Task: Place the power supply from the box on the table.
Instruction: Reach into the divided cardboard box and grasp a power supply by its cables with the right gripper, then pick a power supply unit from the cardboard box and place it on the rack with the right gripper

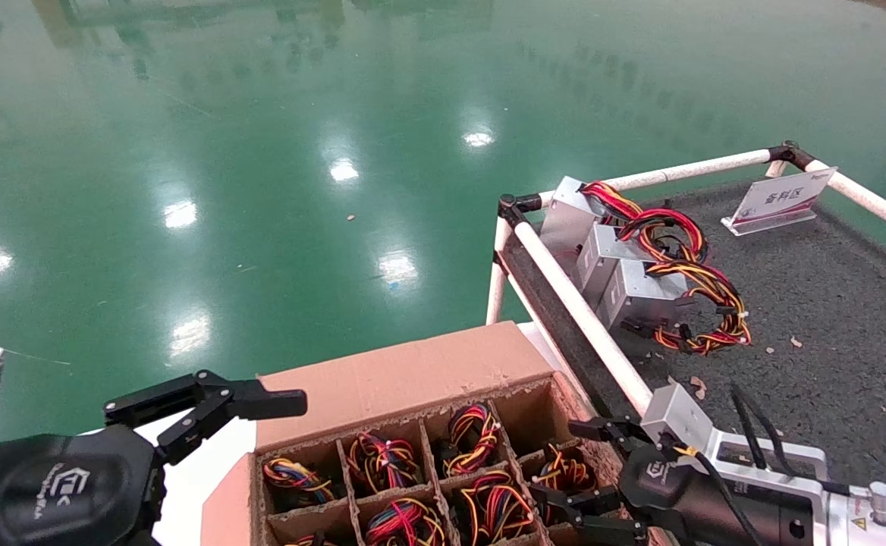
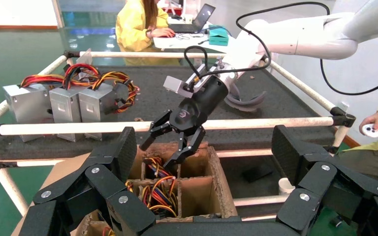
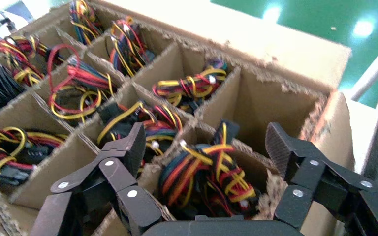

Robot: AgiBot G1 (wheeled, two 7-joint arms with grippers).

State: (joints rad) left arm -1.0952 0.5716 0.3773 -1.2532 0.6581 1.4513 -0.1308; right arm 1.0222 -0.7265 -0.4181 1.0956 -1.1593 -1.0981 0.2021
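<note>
The brown cardboard box (image 1: 397, 371) stands beside the table (image 1: 830, 303), and most of its grid cells hold wire bundles. My right gripper (image 1: 557, 462) hangs open just above the cell nearest the table's rail. In the right wrist view its fingers (image 3: 128, 147) straddle that cell. The power supply (image 3: 206, 177) sits down in it. Only its bundle of red, yellow, orange and blue wires (image 1: 564, 470) shows; the metal body is hidden. My left gripper (image 1: 208, 402) hovers open and empty off the box's far left corner.
Three silver units (image 1: 625, 280) with red-yellow-black wires lie on the table by the white pipe rail (image 1: 579, 303). A white sign card (image 1: 780, 199) stands at the table's far edge. The box cell (image 2: 197, 189) next to the targeted one is empty. One person in yellow (image 2: 138, 24) is beyond the table, another beside it.
</note>
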